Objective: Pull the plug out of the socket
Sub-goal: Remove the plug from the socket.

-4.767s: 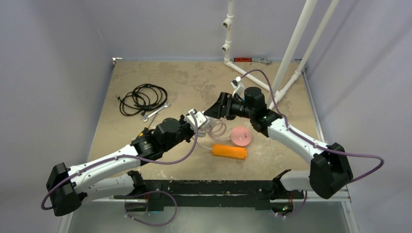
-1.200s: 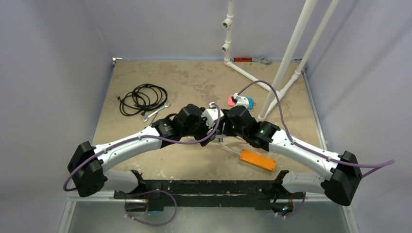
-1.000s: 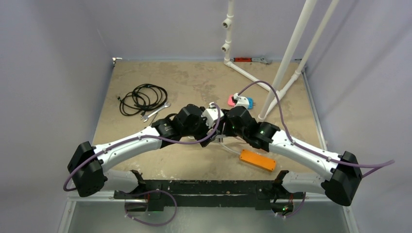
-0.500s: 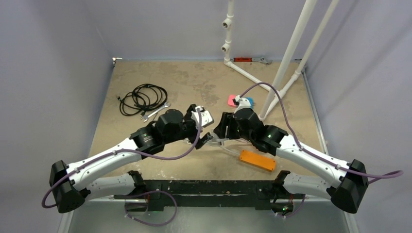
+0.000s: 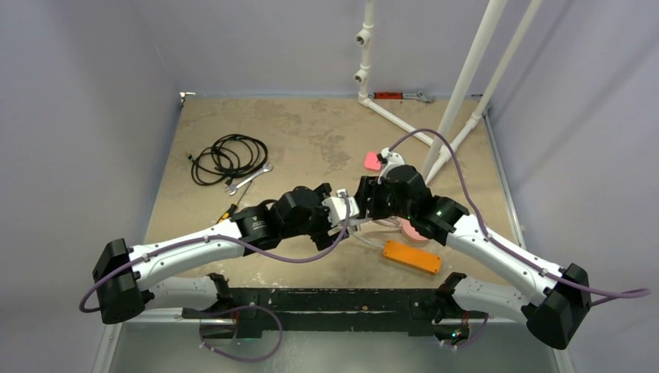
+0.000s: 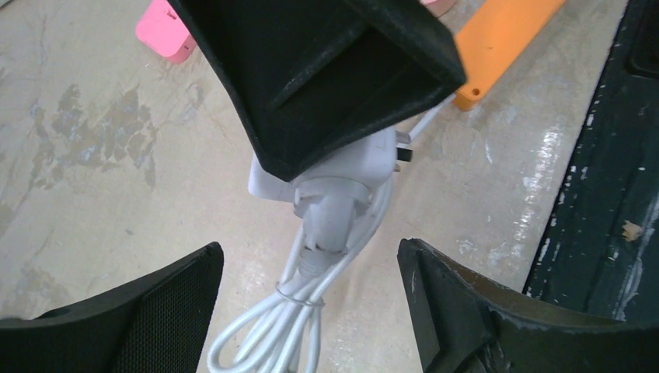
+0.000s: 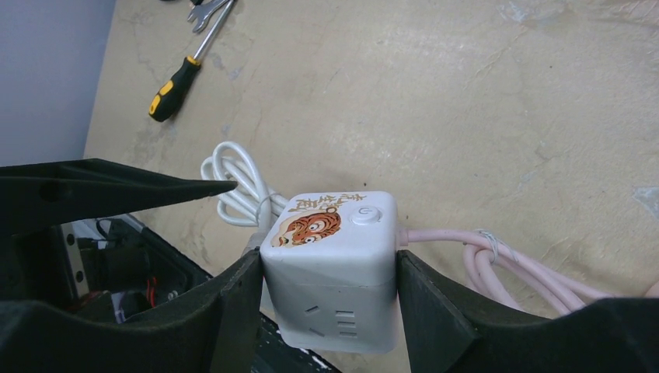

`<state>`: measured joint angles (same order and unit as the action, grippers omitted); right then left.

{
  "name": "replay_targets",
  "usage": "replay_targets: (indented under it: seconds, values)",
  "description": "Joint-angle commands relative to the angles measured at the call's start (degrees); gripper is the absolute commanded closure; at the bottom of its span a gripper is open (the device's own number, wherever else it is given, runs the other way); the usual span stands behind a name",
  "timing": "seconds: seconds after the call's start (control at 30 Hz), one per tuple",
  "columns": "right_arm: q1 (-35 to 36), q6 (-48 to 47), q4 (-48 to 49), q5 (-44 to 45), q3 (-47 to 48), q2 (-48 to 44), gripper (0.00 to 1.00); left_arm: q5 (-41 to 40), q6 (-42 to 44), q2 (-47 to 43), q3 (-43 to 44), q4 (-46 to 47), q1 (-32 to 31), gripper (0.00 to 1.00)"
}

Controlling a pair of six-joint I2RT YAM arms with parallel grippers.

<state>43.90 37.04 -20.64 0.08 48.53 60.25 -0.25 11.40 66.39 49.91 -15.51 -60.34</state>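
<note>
I am working over a stained beige surface (image 5: 295, 124) inside lavender walls (image 5: 78, 116), with white pipes (image 5: 466, 78) standing at the back right. My left gripper (image 6: 307, 252) is holding its fingers wide apart, a white plug (image 6: 338, 198) showing between them, untouched. My right gripper (image 7: 326, 268) is clamping a white cube adapter (image 7: 334, 233). The orange socket (image 5: 411, 256) is lying near the front edge, apart from both.

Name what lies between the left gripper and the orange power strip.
Left wrist view: the right gripper and a white plug on bundled cable sit between the left gripper and orange power strip.
</note>
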Motion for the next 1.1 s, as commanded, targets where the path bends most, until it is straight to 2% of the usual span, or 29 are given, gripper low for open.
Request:
replay_targets:
  seconds: [0.0, 0.3, 0.5, 0.57, 0.63, 0.7, 0.97, 1.07]
  values:
    - [0.0, -0.7, 7.2, -6.1, 4.0, -2.0, 1.00, -8.2, 1.0, 1.1, 0.2, 2.0, -1.4, 0.19]
    - [0.0, -0.8, 7.2, -7.6, 3.6, -2.2, 1.00, -10.4, 0.3, 4.5, 0.2, 2.9, -4.2, 0.44]
    - [0.0, 0.0, 7.4, -6.5, 2.7, -3.1, 1.00, -10.8, 0.1, 6.2, 0.1, 3.2, -6.2, 0.48]
    - [-0.1, 0.1, 7.7, -6.3, 2.3, -3.2, 1.00, -11.6, 0.1, 6.3, 0.0, 3.4, -6.4, 0.60]
    - [-0.1, 0.1, 7.7, -5.7, 2.1, -3.0, 1.00, -11.4, 0.1, 6.4, 0.0, 3.6, -6.5, 0.81]
    - [-0.1, -0.1, 7.2, -4.7, 2.2, -2.8, 1.00, -11.5, -0.1, 6.2, 0.1, 3.7, -7.0, 0.98]
    - [0.0, -1.2, 3.0, 2.1, 2.8, -2.9, 1.00, -13.0, -2.6, 5.5, 0.1, 5.0, -7.8, 1.00]
    - [0.0, -0.8, 3.1, 0.6, 1.9, -2.3, 0.90, -13.3, -3.4, 6.8, 0.7, 4.6, -7.9, 1.00]
